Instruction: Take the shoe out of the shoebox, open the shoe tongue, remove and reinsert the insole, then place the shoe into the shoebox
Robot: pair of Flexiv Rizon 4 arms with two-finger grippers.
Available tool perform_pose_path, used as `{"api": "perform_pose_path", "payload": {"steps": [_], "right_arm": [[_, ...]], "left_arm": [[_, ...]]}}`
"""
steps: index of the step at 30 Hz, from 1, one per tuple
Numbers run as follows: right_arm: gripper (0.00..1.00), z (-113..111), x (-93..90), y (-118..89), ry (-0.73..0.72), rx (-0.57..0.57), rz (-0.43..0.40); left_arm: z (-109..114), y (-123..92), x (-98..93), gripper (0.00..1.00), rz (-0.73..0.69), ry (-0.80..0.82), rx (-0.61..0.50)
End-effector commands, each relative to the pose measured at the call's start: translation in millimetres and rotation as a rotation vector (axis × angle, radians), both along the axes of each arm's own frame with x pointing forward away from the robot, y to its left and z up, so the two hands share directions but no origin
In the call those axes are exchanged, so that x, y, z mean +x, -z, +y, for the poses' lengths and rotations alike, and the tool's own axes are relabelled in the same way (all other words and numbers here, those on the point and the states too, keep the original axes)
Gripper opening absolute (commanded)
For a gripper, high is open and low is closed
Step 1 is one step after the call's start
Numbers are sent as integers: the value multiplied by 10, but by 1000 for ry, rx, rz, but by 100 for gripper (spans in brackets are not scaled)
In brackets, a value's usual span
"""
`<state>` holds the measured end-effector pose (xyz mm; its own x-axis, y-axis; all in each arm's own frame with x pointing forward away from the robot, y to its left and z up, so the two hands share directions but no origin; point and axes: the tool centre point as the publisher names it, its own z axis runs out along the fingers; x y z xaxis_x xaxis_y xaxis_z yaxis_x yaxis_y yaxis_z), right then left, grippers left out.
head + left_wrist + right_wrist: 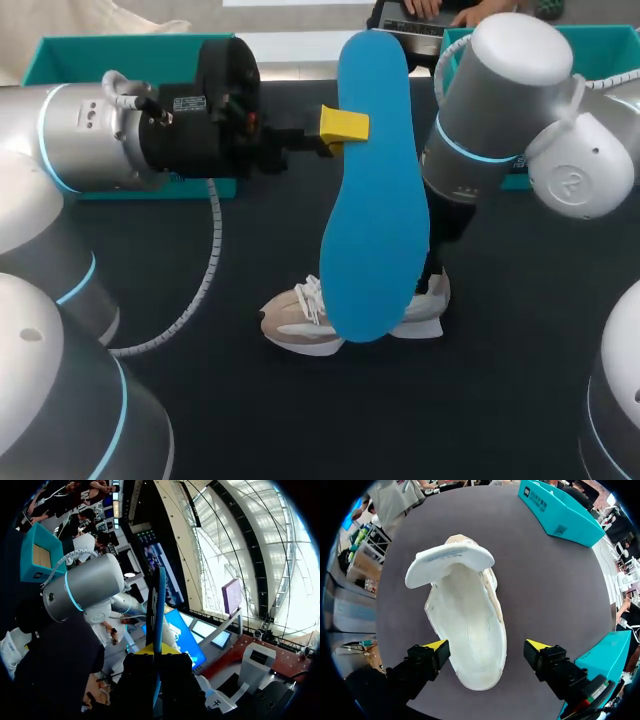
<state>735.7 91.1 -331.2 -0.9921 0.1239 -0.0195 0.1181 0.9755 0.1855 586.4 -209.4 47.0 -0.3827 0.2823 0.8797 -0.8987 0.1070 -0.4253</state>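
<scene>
My left gripper (343, 128) is shut on the edge of a blue insole (372, 190), which it holds up in the air above the table, nearly flat toward the head camera. In the left wrist view the insole (157, 605) shows edge-on between the yellow-tipped fingers. Below it on the dark table lies a beige and white shoe (300, 322), partly hidden by the insole. My right gripper (489, 649) hangs open directly over the shoe (465, 630), its fingers straddling the heel end without touching. The shoe's tongue (447, 560) is folded forward and the inside is bare.
A teal shoebox (120, 60) stands at the back left of the table, and another teal box (600, 45) at the back right. In the right wrist view teal boxes (560, 512) lie beyond the shoe and beside the gripper (600, 665).
</scene>
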Motion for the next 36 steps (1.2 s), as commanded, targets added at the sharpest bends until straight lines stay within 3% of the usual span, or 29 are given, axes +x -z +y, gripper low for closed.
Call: {"api": "perform_pose_path", "payload": {"steps": [1,6,11,13,15,17,20,24,25,26,30,36], "right_arm": [[100,126,176,116,-16,-4,5],[100,171,322,345,-66,-8,55],[100,200,339,596,-78,26,64],[81,220,347,670,-84,28,78],[74,232,347,721,-88,31,95],[49,242,339,755,-88,34,99],[29,274,323,779,-92,31,121],[22,313,284,830,-103,24,162],[4,320,274,843,-102,27,167],[0,325,264,848,-99,31,168],[0,343,191,814,-66,36,191],[0,282,-28,564,211,138,265]], "left_arm": [[-5,11,-9,0,0,-2,-3],[-5,11,-9,0,0,-2,-3],[-5,11,-9,0,0,-2,-3],[-5,11,-9,0,0,-2,-3],[-5,11,-9,0,0,-2,-3],[-5,11,-9,0,0,-2,-3],[-5,11,-9,0,0,-2,-3],[-5,11,-9,0,0,-2,-3],[-5,11,-9,0,0,-2,-3],[-5,11,-9,0,0,-2,-3],[-5,11,-9,0,0,-2,-3],[-5,11,-9,0,0,-2,-3]]}}
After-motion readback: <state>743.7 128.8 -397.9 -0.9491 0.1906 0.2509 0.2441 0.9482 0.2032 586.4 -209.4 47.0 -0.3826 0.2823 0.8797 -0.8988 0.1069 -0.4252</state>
